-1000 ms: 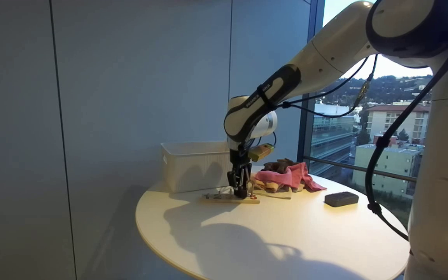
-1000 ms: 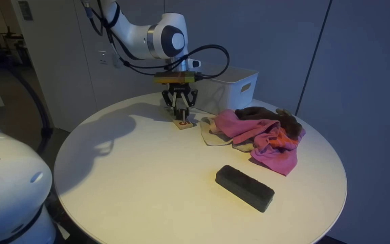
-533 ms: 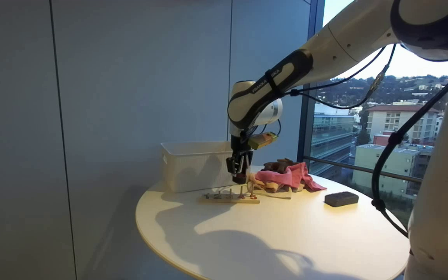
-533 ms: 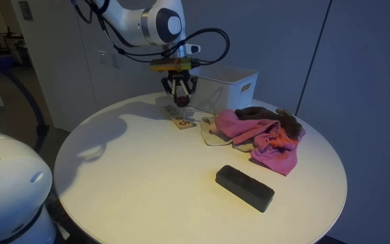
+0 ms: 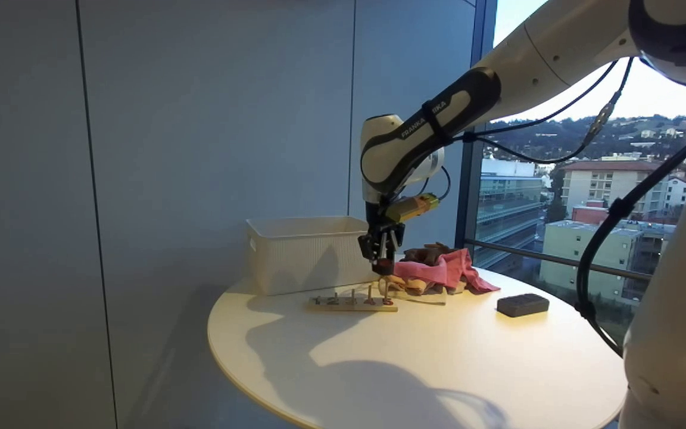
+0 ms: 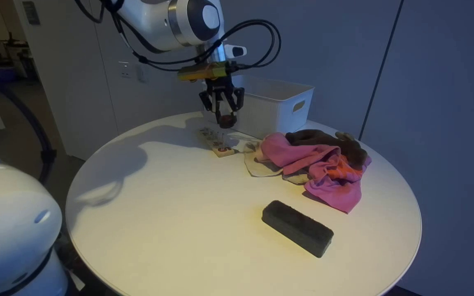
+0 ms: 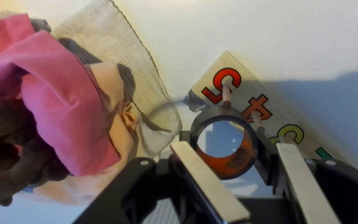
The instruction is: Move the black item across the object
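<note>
Holding the ring [image 7: 228, 166], the small dark piece I am to move, my pincer [image 7: 224, 145] has its two pads [image 7: 266, 155] pressed to opposite sides of the outer wall. In the wrist view I look right through the hole, its inner face orange-brown. I judge the ring light, stiff and hard to break, perhaps wood or plastic. Its curved side looks smooth, so it might pivot or slip if pinched off-centre. Straight across the widest part, as the pads sit now, seems the place to hold it, with a modest squeeze; that should keep the hole free.

Just below is the strip [image 7: 275, 122], pale wood with upright pegs [image 7: 226, 93] and painted numbers. The ring hangs above it near the end marked 5, no peg through it; whether it is squarely over the 5 peg I cannot tell.

Above the pincer, my wrist [image 5: 386, 158] points down with a slight lean, and the arm [image 5: 461, 100] slopes to it from the upper right in an exterior view. That pose looks good to me for a straight lowering.

Farther out, crumpled cloths [image 7: 61, 93], mostly pink, lie near the 5 end on the round white bench [image 6: 179, 213]. The lidless white box [image 5: 301, 259] stands behind the strip in an exterior view. Farthest off, a flat black block [image 6: 296, 228] lies well apart from the strip.
</note>
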`<state>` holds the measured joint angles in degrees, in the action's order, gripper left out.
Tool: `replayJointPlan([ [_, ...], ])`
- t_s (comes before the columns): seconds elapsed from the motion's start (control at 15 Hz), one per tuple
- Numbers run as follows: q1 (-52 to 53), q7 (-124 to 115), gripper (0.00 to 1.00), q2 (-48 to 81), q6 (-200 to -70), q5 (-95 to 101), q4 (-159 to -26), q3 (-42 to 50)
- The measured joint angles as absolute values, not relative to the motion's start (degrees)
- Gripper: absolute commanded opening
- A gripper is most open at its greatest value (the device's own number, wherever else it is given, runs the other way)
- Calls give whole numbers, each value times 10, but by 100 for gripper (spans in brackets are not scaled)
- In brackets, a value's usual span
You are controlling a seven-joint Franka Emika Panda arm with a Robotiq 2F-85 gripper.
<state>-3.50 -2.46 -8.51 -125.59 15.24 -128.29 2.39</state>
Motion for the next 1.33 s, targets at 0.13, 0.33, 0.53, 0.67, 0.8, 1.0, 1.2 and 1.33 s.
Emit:
replayJointPlan([
  [0.13, -39, -35, 26, -89, -1252, 155, -1298, 24],
  [0.33, -39, -36, 26, -89, -1260, 155, -1320, 24],
  [0.53, -38, -36, 77, -89, -1290, 155, -1339, 24],
  [0.67, -38, -36, 90, -89, -1303, 155, -1347, 24],
  [0.8, -38, -36, 100, -89, -1311, 155, -1351, 24],
  [1.0, -38, -36, 100, -90, -1319, 155, -1355, 24],
  [1.2, -38, -48, 100, -109, -1321, 148, -1355, 23],
  [1.33, -38, -64, 100, -137, -1316, 135, -1357, 23],
])
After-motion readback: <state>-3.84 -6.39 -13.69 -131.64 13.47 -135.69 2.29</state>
